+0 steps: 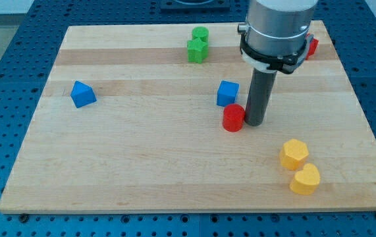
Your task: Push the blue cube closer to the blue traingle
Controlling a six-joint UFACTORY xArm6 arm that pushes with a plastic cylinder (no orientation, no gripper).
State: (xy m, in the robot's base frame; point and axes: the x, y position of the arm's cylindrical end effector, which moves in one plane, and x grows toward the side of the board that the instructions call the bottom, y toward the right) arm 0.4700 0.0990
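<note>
The blue cube [227, 93] sits near the middle of the wooden board. The blue triangle [82, 94] lies far off toward the view's left. A red cylinder [234, 118] stands just below the blue cube, close to it. My tip [253, 123] is down on the board, right beside the red cylinder on its right side, and below and to the right of the blue cube.
Two green blocks [198, 45] sit together near the view's top. A red block [312, 46] is partly hidden behind the arm at the top right. Two yellow blocks [294, 153] [305, 179] lie at the bottom right. The board's edge [174, 209] runs along the view's bottom.
</note>
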